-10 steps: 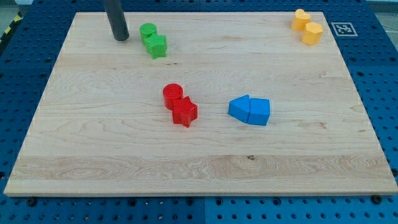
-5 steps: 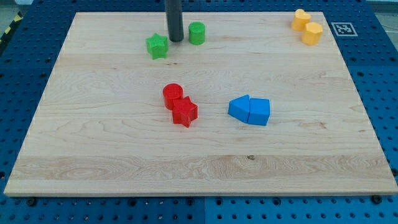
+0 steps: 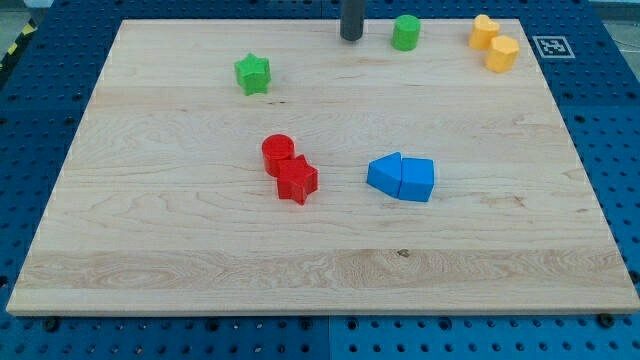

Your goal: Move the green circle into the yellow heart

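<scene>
A robotics lab bench: a pale wooden board lies on a blue perforated metal table, with a black-and-white fiducial tag at two o'clock.

Pale wooden board with visible grain, lying flat, filling most of view. Beneath it, blue perforated table top with regular rows of holes, showing on all sides. Black-and-white square marker on blue surface near board's top right corner. Yellow-black striped edge at far top left. Light even, soft shadows.
</scene>
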### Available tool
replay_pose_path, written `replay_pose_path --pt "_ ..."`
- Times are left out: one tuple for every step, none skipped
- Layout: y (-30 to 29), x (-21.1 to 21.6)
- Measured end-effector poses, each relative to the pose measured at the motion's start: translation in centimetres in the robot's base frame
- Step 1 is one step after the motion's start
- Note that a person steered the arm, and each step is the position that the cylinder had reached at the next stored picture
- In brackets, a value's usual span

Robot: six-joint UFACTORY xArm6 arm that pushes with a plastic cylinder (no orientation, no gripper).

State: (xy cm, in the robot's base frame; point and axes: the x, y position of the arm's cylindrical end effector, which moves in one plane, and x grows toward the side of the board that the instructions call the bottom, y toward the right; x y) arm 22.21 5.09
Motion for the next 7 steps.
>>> replay_pose_path --pt "3.9 0.0" --pt "8.2 0.0" --pt "11.6 0.0" --pt "11.5 0.0" --pt "5.0 0.0" --pt "-4.0 0.0" --pt "-11.8 0.9"
